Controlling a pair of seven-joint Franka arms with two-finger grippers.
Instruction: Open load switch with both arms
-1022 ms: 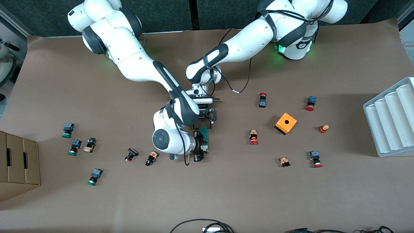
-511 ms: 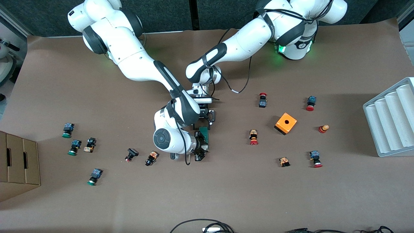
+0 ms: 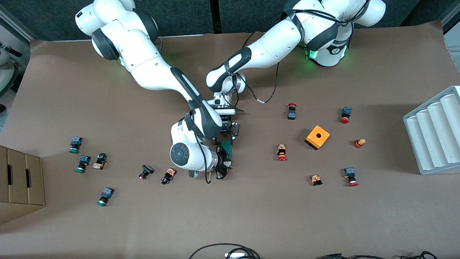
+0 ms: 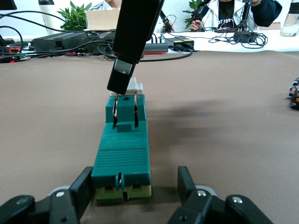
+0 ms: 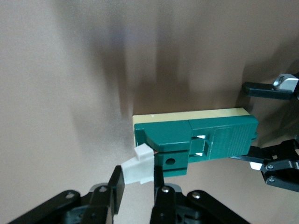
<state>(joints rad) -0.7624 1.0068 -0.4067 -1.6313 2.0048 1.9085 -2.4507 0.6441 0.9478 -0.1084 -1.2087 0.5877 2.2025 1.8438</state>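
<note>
Cables (image 3: 224, 253) lay at the worktop's (image 3: 251, 216) near edge. Toward the right arm's end, two small buttons, one (image 3: 168, 176) and another (image 3: 145, 172), lay near the right fingers (image 3: 221, 164), with more buttons (image 3: 83, 163) and a cardboard box (image 3: 21, 180) farther along. Toward the left arm's end, well apart from the fingers, lay a red-capped button (image 3: 281, 152), an orange cube (image 3: 317, 137) and a grey tray (image 3: 435, 133).

The switch (image 3: 226, 150) lay flat mid-worktop, between the two sets of fingers. The right fingers pinched its white end piece (image 5: 138, 169). The left fingers (image 3: 226, 138) stood spread around the opposite end, one touching the body, the other with a gap.

The right arm (image 3: 151, 68) reached in from above, its gripper pointing steeply down and hiding part of the switch from the front. The left arm (image 3: 273, 43) stretched in from its base, wrist low and level with the worktop.
</note>
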